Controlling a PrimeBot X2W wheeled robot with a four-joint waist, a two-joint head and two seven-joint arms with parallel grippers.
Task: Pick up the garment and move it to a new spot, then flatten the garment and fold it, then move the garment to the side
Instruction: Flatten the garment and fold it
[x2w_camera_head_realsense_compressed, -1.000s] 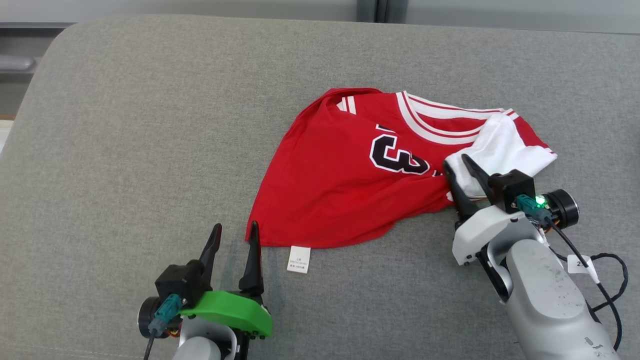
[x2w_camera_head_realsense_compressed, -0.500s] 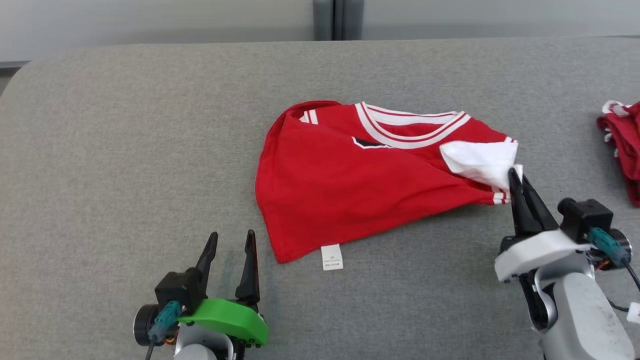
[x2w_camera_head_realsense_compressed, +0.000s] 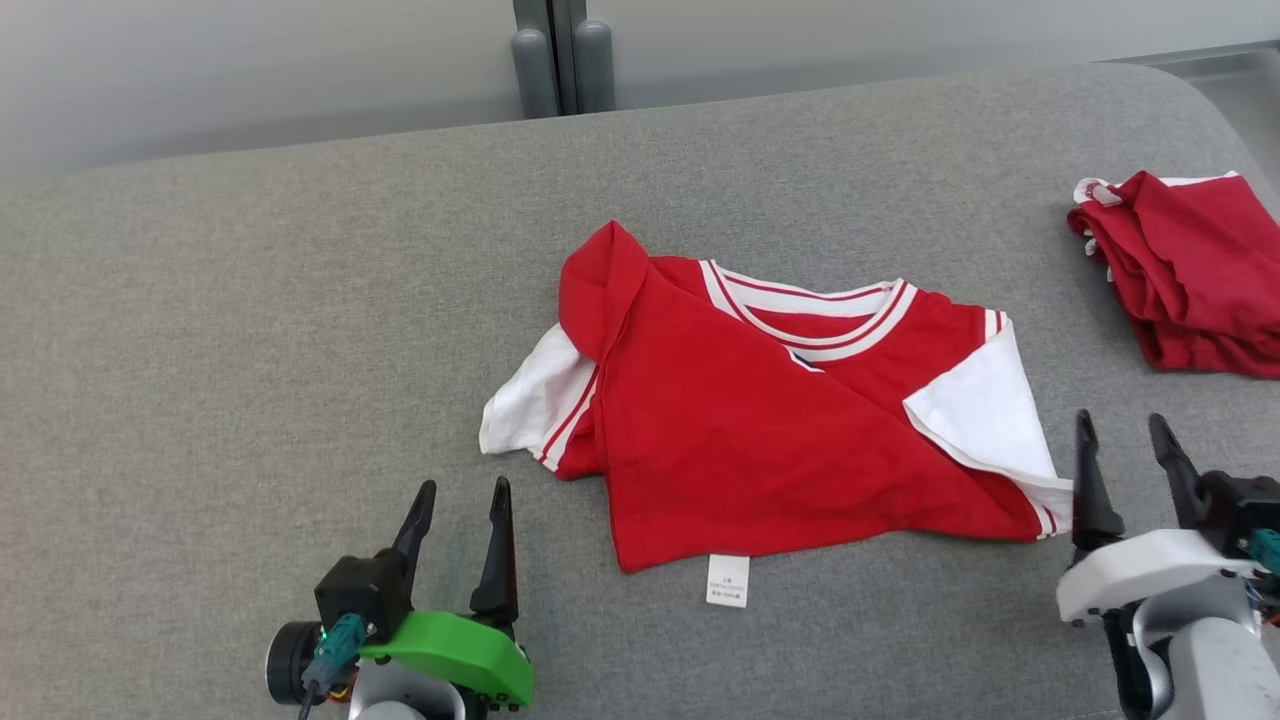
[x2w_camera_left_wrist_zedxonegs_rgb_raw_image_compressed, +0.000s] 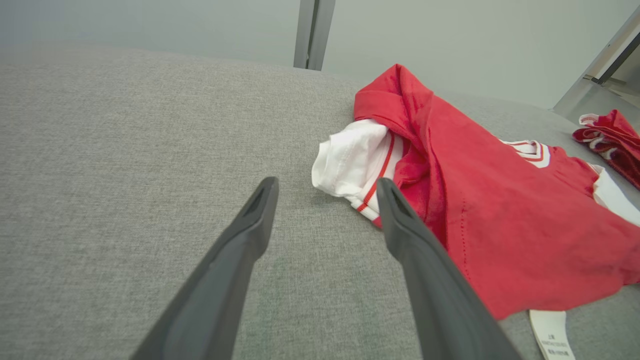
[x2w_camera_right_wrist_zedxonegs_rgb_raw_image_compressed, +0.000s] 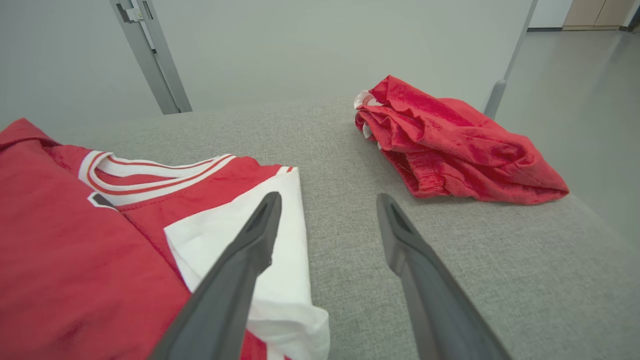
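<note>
Grey fabric surface (x2w_camera_head_realsense_compressed: 250, 330) runs out to a pale wall (x2w_camera_head_realsense_compressed: 250, 80). Near its middle lies the red jersey (x2w_camera_head_realsense_compressed: 760, 440), long axis left to right, collar (x2w_camera_head_realsense_compressed: 810, 310) far, care label (x2w_camera_head_realsense_compressed: 727, 581) toward me. A folded-over flap hides most of its chest print. Far right, a crumpled red garment (x2w_camera_head_realsense_compressed: 1190, 270) is cut off at the edge. My left hand (x2w_camera_head_realsense_compressed: 464, 483) and right hand (x2w_camera_head_realsense_compressed: 1120, 418) hover spread, empty.

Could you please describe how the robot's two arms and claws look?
Both claws have two long, dark fingers on a black block with a teal cable plug. The left claw wears a green cover; the right claw a white cover on a grey forearm.
</note>
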